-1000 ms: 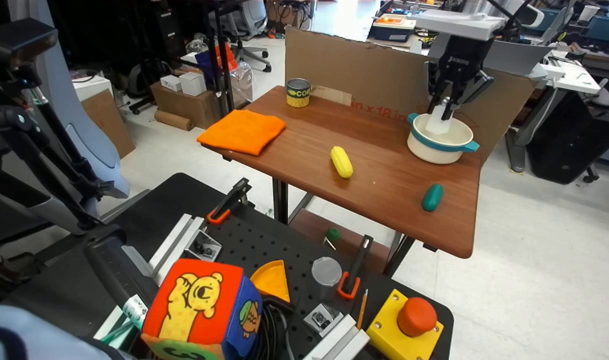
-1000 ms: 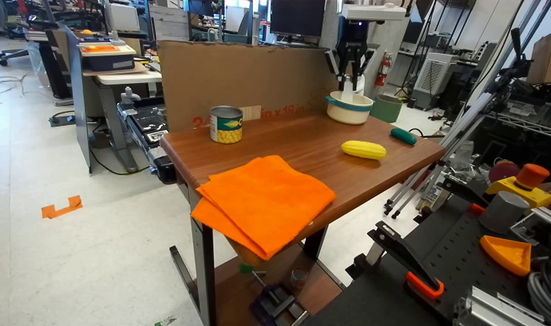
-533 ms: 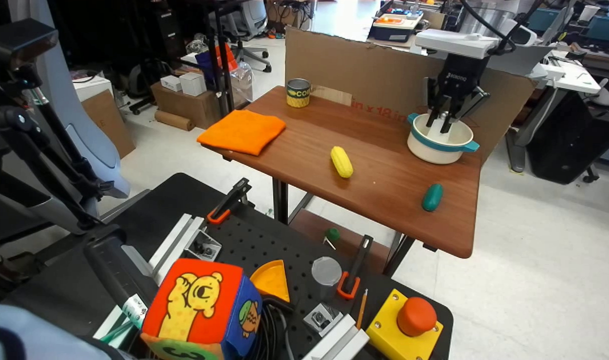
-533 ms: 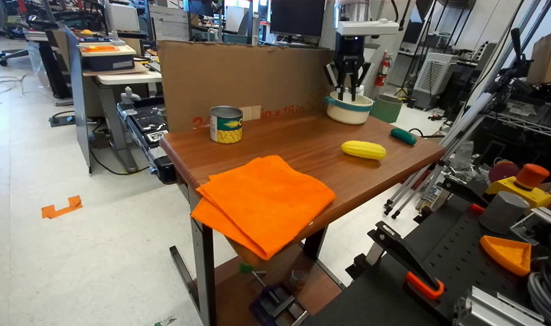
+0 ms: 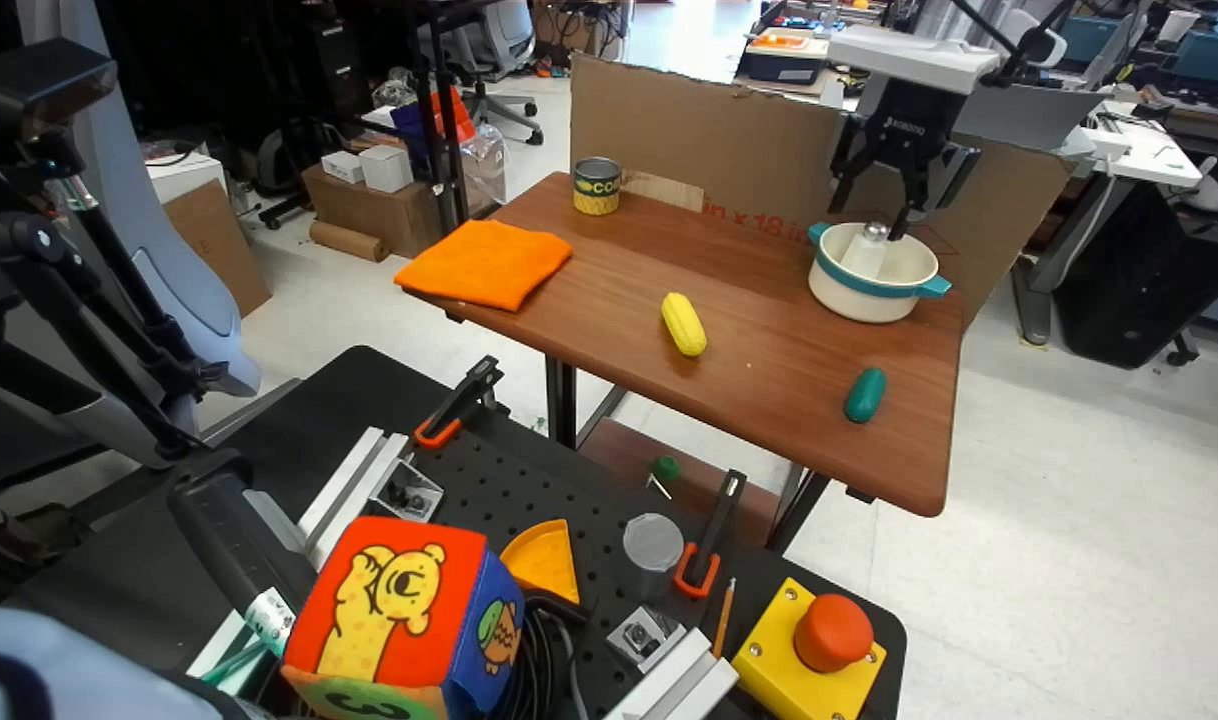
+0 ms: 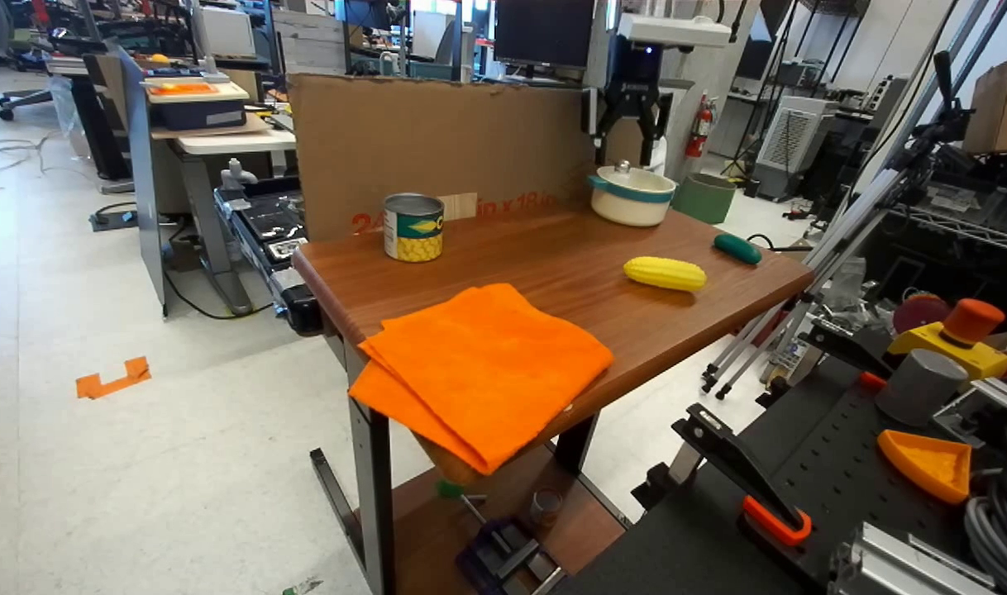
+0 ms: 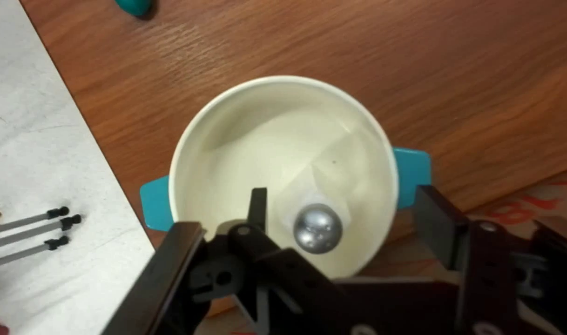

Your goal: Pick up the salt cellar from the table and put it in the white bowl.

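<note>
The salt cellar (image 5: 865, 254), white with a round silver top, stands roughly upright inside the white bowl (image 5: 862, 303). Seen from the wrist view, its silver cap (image 7: 318, 228) lies nearer the right side of the bowl (image 7: 246, 153). My gripper (image 5: 869, 217) hovers just above, its jaws spread wide and apart from the cellar. One finger (image 7: 258, 204) reaches over the bowl's inside, the other past its rim beside a teal handle. Only the cap of the salt cellar (image 6: 623, 167) rises over the rim in this exterior view. The bowl rests on the brown table (image 5: 769, 390).
A yellow corn (image 5: 684, 324) and a dark-green oblong piece (image 5: 865, 395) lie on the table in front of the bowl. Toward the end away from the bowl are a corn can (image 6: 413, 227) and a folded orange cloth (image 6: 487, 364). A cardboard sheet (image 6: 454, 132) stands behind the table.
The gripper sank a little with the salt cellar, then its fingers parted and it rose off it. The cellar now stands free in the bowl, which has shifted slightly.
</note>
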`<state>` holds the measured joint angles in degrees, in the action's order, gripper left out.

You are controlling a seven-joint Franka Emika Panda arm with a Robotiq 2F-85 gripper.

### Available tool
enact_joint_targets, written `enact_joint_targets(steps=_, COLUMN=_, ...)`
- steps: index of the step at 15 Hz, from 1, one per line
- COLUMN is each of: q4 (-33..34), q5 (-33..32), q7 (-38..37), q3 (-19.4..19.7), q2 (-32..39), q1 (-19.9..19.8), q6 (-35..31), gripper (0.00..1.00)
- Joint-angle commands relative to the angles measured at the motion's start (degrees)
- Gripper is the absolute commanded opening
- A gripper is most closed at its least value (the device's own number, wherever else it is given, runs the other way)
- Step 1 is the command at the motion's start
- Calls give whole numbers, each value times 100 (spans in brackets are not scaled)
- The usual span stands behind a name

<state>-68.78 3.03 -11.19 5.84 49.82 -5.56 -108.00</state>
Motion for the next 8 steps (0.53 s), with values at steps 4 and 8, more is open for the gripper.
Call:
enact_joint_targets(steps=4, q4=-922, q5=389, q7=728, q3=-293, q2=-1091, q1=-77, q6=-317, gripper=100)
enact_joint_targets(steps=8, q4=-1387, q5=444, q7=876, q3=-335, q2=-1515, q1=-103, q6=-383, gripper=100)
